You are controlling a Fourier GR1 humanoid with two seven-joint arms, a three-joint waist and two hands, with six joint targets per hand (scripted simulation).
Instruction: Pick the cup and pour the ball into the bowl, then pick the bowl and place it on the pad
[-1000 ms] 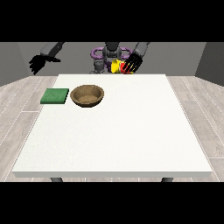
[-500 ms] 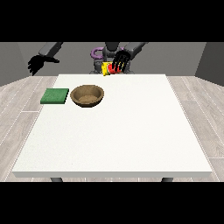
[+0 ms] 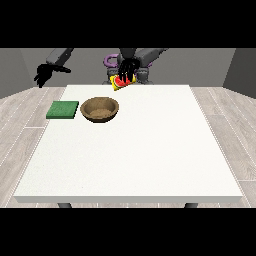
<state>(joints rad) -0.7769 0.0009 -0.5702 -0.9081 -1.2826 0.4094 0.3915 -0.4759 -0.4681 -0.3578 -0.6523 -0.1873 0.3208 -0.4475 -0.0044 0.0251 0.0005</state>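
White table [image 3: 140, 150], large, square-cornered, seen from across with the robot [image 3: 131, 56] small at its far edge. Brown bowl [image 3: 100, 108] — round, shallow, upright — stands on the table in the far left part of the view; it is empty. Green pad [image 3: 63, 109], flat and square, lies on the table just beside the bowl on its left, a narrow strip of white between them, not touching. Yellow cup [image 3: 119, 82] is off the table surface, tilted, held in the air at the far edge near the robot's trunk, to the right of the bowl and beyond it; a red patch shows on its side. The hand at the view's right [image 3: 127, 68] sits on top of the cup, fingers pointing down and curled round its upper part, so that the cup's lower yellow half shows below them. The hand at the view's left [image 3: 43, 76] hangs in the air well apart from everything, out past the table's left corner and above the floor, holding nothing; its fingers droop downward and look relaxed rather than curled. Both forearms, grey, reach out from the trunk — one towards the far left, one short and bent in over the cup. Grey plank floor [image 3: 25, 115] surrounds the table on all visible sides.
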